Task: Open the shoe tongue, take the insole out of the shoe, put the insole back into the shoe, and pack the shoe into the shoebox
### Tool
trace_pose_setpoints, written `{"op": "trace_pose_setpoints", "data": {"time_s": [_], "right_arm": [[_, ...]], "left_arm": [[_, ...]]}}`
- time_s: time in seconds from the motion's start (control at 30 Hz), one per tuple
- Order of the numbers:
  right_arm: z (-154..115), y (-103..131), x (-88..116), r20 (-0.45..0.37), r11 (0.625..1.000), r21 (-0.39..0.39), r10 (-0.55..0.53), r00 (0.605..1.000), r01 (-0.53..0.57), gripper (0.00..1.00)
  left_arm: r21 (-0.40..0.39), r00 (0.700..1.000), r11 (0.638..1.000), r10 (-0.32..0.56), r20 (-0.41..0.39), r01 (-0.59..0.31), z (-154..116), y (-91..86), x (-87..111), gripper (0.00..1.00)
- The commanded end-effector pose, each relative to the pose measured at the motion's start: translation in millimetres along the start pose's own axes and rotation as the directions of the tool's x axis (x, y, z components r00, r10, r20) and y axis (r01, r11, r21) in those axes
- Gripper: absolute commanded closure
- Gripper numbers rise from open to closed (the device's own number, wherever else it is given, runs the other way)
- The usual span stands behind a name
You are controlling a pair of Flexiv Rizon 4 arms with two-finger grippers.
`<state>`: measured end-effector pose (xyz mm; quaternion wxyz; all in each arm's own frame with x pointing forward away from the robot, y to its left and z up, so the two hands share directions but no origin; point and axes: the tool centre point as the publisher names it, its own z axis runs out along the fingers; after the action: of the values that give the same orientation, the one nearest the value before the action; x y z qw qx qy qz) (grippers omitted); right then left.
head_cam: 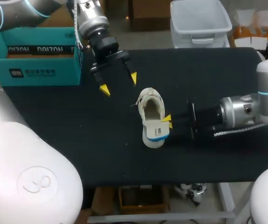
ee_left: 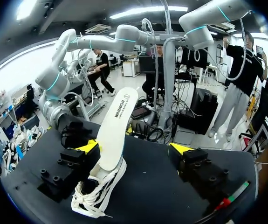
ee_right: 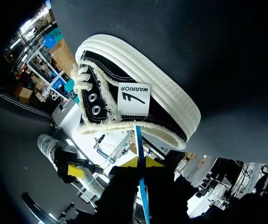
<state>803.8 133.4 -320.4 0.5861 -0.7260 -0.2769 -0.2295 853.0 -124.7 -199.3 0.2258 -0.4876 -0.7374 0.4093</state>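
White insole (head_cam: 155,132) is pinched between the right fingers (head_cam: 166,118), close by the shoe (head_cam: 151,105) on the table (head_cam: 208,74). Meanwhile the left fingers (head_cam: 105,89) hang wide open.

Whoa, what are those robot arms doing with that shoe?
The right gripper has its jaws pinched on the white insole, which sticks up out of the shoe. The shoe sits on the black table. The left gripper hovers over the table with its jaws wide open, holding nothing. The teal shoebox waits at the table's far left corner, and the shoe is not in it yet.
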Motion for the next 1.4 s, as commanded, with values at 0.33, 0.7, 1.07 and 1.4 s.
{"op": "trace_pose_setpoints", "data": {"time_s": [0.33, 0.7, 1.07, 1.4], "right_arm": [[-3.8, 3.4, 0.0, 0.000, 1.000, 0.010, 0.004, 1.000, -0.004, 1.00], [-3.2, 1.4, 0.8, -0.004, 1.000, 0.012, 0.010, 1.000, -0.010, 1.00], [-3.0, 8.9, 7.8, -0.020, 1.000, 0.027, 0.011, 1.000, -0.010, 1.00], [-2.2, 9.9, 11.9, -0.018, 0.999, 0.031, -0.010, 1.000, 0.011, 1.00]], "left_arm": [[-0.039, 0.993, 0.999, 0.003, -0.118, -0.007, 5.4, 0.9, -3.0, 0.00], [-0.035, 0.999, 0.998, 0.047, 0.003, -0.047, 12.7, 5.7, 1.7, 0.00], [-0.017, 0.917, 0.993, 0.117, 0.382, -0.119, 46.2, 16.0, 10.8, 0.00], [0.053, 0.870, 0.994, 0.060, 0.490, -0.098, 52.2, 18.7, 9.4, 0.00]]}}
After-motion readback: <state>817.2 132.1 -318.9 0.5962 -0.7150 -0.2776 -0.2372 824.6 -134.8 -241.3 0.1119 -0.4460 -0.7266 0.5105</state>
